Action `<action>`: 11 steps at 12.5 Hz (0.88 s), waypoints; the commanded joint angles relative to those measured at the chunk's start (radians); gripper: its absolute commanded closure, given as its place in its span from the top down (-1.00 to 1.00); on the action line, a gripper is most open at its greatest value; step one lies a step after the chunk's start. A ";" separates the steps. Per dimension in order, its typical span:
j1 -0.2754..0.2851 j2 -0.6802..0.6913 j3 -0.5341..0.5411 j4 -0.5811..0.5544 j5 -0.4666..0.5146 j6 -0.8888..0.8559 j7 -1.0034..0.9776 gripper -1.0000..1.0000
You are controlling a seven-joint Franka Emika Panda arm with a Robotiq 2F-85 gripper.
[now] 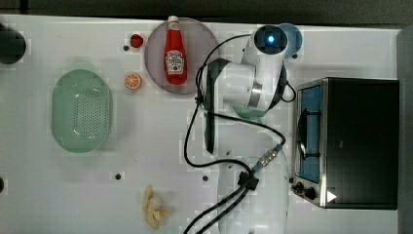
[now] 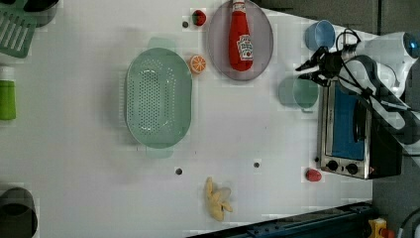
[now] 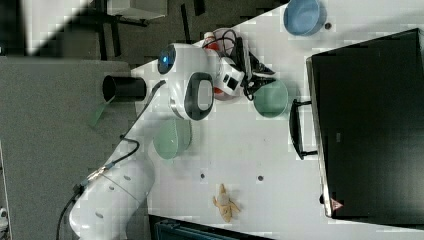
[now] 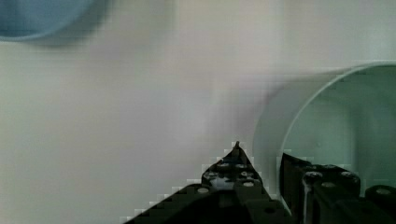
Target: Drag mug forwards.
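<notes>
On the white table point(image 2: 74, 124) there is one mug point(image 2: 297, 92), one blue cup point(image 2: 319, 34), one big green strainer point(image 2: 157, 97), one grey plate point(image 2: 218, 49) with one ketchup bottle point(image 2: 240, 37) lying on it, one orange slice point(image 2: 198, 64), two small red fruits point(image 2: 199, 17), one peeled banana point(image 2: 217, 200) and one little oven point(image 2: 354, 134).

The mug is small, round and teal-green. In the left view it stands just left of the oven, below the blue cup and to the right of the plate. In the right view the mug point(image 3: 270, 98) sits just left of the oven's handle.

The gripper point(image 2: 308, 71) is right at the mug's rim, at its upper right in the left view. In the wrist view the gripper point(image 4: 261, 163) has one finger outside the mug's point(image 4: 327, 116) wall and one finger inside. The wall sits in the small gap between the two fingers, so the gripper is closed on the rim of the mug.
</notes>
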 commanded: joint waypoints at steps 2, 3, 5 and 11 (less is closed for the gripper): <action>0.015 0.067 -0.018 0.146 0.012 -0.072 0.016 -0.65; 0.015 0.089 -0.018 0.184 0.012 -0.077 0.016 -0.65; 0.016 0.131 -0.017 0.256 0.012 -0.077 0.016 -0.65; 0.030 0.231 -0.015 0.432 0.012 -0.069 0.016 -0.65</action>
